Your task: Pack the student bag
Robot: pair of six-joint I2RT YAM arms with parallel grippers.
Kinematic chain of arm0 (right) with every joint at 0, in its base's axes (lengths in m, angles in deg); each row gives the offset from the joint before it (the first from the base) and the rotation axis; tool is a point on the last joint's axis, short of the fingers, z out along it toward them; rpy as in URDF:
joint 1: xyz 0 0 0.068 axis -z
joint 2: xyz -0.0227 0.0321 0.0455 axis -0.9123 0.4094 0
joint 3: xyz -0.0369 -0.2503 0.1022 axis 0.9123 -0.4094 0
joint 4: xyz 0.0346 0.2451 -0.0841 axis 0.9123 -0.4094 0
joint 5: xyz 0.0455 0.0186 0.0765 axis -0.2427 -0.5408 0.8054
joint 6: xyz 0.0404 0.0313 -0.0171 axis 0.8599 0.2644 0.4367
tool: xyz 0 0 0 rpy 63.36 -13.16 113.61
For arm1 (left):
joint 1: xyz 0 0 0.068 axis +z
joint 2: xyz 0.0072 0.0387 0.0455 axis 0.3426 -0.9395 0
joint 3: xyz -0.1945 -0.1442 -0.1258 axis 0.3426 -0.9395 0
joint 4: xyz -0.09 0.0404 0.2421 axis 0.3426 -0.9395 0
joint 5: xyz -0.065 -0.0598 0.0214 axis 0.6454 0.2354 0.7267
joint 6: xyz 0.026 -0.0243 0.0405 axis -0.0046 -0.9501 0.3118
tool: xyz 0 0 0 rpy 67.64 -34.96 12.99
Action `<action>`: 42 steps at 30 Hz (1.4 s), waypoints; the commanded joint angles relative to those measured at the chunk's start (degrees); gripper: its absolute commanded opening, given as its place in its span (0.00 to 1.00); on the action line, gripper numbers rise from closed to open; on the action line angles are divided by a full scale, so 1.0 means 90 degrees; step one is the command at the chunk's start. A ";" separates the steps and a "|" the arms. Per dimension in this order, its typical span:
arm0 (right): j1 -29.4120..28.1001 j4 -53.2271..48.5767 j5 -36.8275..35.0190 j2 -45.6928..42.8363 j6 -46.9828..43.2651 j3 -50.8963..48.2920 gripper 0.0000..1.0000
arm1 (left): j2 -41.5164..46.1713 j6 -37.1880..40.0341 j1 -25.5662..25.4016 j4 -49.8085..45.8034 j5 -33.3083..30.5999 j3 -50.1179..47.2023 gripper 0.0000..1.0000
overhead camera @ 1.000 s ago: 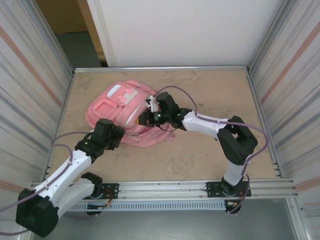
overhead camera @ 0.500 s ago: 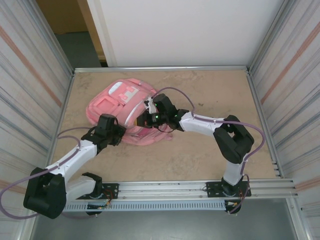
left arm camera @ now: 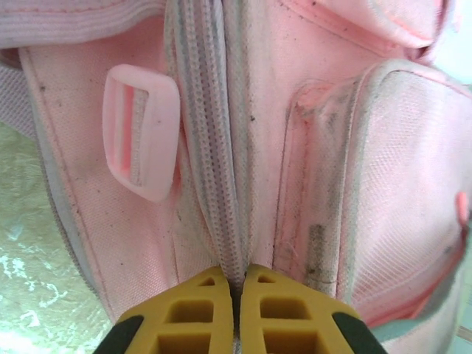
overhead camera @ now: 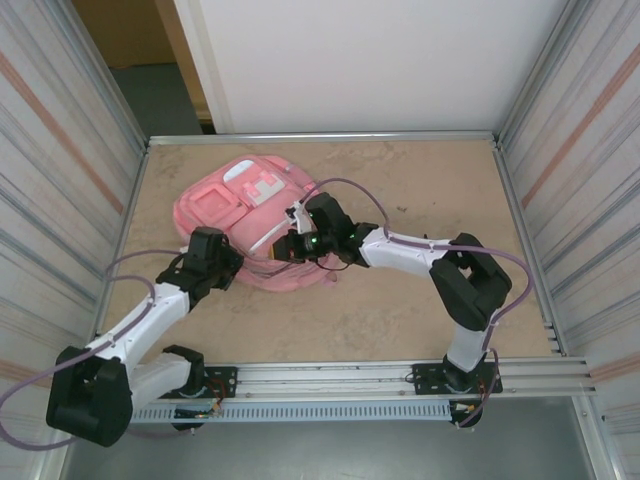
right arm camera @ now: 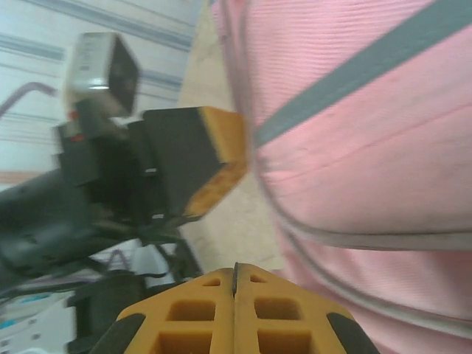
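The student bag (overhead camera: 222, 212), pink with a checkered patch (overhead camera: 262, 186), lies flat at the table's far left. My left gripper (overhead camera: 232, 262) is at its near edge. In the left wrist view the yellow fingers (left arm camera: 199, 310) are shut on the zip seam (left arm camera: 214, 147) of the student bag (left arm camera: 324, 147), beside a pink plastic buckle (left arm camera: 140, 133). My right gripper (overhead camera: 283, 247) rests over the bag's right side. Its jaws (right arm camera: 235, 271) are shut with nothing visible between them, next to the student bag's pink fabric (right arm camera: 369, 110). The left gripper's fingers (right arm camera: 217, 147) show just ahead of it.
Corrugated metal walls (overhead camera: 70, 200) enclose the beige table (overhead camera: 430, 180) on both sides, and a metal rail (overhead camera: 400, 375) runs along the near edge. A purple cable (overhead camera: 345, 182) loops over the right arm near the bag. Bare tabletop lies to the right.
The bag has shifted a little toward the far side and turned slightly. The left arm's elbow has moved a little right while its gripper stayed at the bag's edge. The right gripper edged toward the near side.
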 commanded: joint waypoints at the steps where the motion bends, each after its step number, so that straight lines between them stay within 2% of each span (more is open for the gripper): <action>1: -0.0158 -0.0878 -0.0856 -0.0581 -0.1303 -0.0138 0.12 | 0.0345 -0.0178 0.0041 -0.0129 0.0296 0.0294 0.00; 5: -0.0686 -0.1685 -0.1931 -0.1029 -0.2381 -0.0130 0.22 | 0.0576 -0.0563 0.0027 -0.0267 0.0550 0.0398 0.00; 11: -0.1023 -0.1607 -0.2119 -0.1055 -0.2579 -0.0478 0.34 | 0.0493 -0.0822 0.0003 -0.0297 0.1264 0.0643 0.00; 16: -0.1040 -0.1308 -0.2339 -0.0853 -0.2651 -0.0668 0.41 | 0.0496 -0.1054 -0.0049 -0.0134 0.1552 0.0552 0.00; 18: -0.1105 -0.0960 -0.2370 -0.0788 -0.3112 -0.0873 0.41 | 0.0518 -0.1127 -0.0085 -0.0083 0.1600 0.0484 0.00; 21: -0.1557 -0.0595 -0.2745 -0.0580 -0.4405 -0.1281 0.39 | 0.0509 -0.1200 -0.0170 0.0001 0.1592 0.0420 0.00; 24: -0.1817 -0.0329 -0.2749 -0.0338 -0.4541 -0.1469 0.36 | 0.0492 -0.1262 -0.0170 0.0084 0.1723 0.0373 0.00; 28: -0.1864 -0.0227 -0.2769 -0.0146 -0.4435 -0.1511 0.35 | 0.0474 -0.1351 -0.0186 0.0124 0.1721 0.0252 0.00; 31: -0.1888 0.0212 -0.2707 -0.0556 -0.4393 -0.1871 0.35 | 0.0438 -0.1415 -0.0195 0.0216 0.1846 0.0205 0.00; 35: -0.1878 0.0873 -0.2936 -0.1694 -0.4639 -0.2617 0.44 | 0.0428 -0.1404 -0.0195 0.0168 0.1925 0.0195 0.00; 40: -0.1641 0.2035 -0.2325 -0.2438 -0.6009 -0.3404 0.48 | 0.0433 -0.1318 -0.0233 0.0167 0.2040 0.0203 0.00; 42: -0.1483 0.2314 -0.2433 -0.2415 -0.6211 -0.3467 0.48 | 0.0386 -0.1285 -0.0236 0.0109 0.1991 0.0195 0.00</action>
